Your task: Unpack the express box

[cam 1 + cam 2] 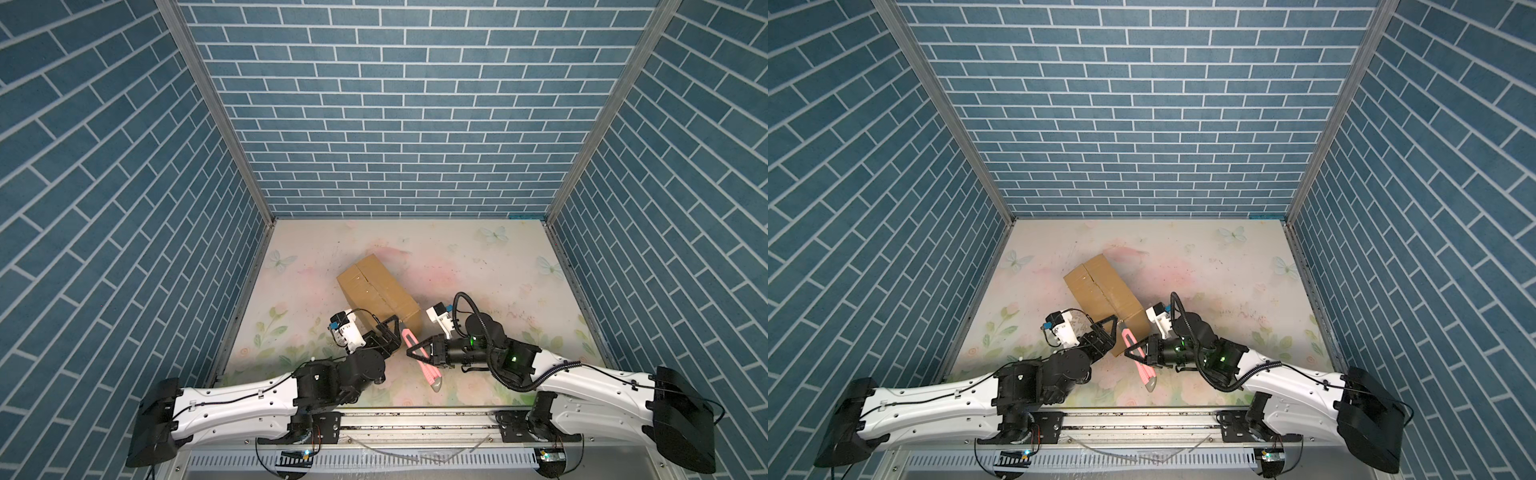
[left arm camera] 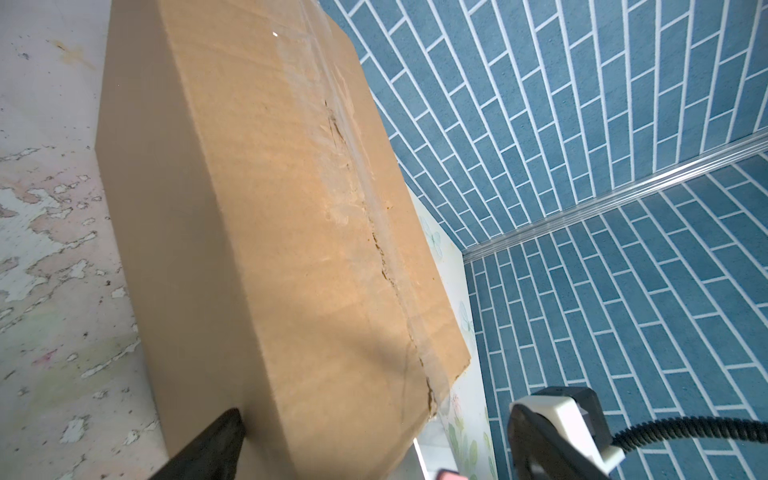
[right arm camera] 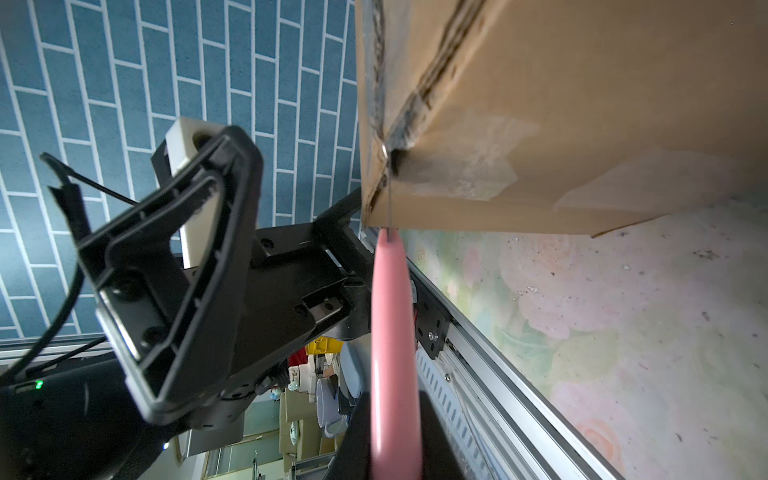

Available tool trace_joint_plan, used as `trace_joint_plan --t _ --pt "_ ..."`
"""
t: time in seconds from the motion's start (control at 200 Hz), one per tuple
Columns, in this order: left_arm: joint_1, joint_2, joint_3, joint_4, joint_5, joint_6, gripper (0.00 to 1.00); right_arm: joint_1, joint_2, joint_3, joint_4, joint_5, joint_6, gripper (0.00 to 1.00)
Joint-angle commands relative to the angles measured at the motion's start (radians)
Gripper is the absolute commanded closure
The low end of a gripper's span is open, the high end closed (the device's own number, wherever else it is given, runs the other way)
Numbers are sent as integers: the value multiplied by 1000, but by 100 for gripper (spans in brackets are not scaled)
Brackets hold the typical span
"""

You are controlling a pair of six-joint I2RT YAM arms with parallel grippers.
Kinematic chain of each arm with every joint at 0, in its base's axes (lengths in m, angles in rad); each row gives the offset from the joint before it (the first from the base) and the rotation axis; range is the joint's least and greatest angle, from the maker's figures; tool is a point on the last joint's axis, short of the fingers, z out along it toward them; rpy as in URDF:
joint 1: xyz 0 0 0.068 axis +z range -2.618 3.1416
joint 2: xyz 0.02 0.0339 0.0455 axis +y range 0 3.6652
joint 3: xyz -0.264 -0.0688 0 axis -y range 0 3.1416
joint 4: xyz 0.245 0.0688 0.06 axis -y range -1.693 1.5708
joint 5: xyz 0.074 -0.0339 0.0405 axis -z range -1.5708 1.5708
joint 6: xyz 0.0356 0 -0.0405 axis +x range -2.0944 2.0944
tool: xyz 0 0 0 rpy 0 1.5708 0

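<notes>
The express box, a brown carton with a taped lengthwise seam, lies slantwise on the floral table top. My left gripper stands open astride its near end. One finger lies by the box's side wall, the other finger stands apart from it. My right gripper is shut on a pink knife. The knife's thin blade points into the taped seam at the near end of the box.
Blue brick-patterned walls close in the table on three sides. An aluminium rail runs along the front edge and carries both arm bases. My left gripper sits close beside the knife.
</notes>
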Motion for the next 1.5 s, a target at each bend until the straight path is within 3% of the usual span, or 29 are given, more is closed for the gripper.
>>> trace_joint_plan --t 0.0,0.57,0.91,1.12,1.266,1.496 --pt "-9 7 0 44 -6 15 0 15 3 30 85 -69 25 100" --pt "-9 -16 38 30 -69 87 0 15 -43 27 -46 -87 3 100" --pt "-6 -176 67 -163 -163 142 0 15 -265 15 -398 0 -54 100" --pt "7 -196 133 -299 -180 155 0 11 -412 81 -734 54 -144 100" --pt "114 -196 180 -378 -50 183 0 -19 -433 239 -1011 193 -275 100" --pt "452 -189 191 -323 381 290 0 -120 -287 519 -1237 482 -487 100"
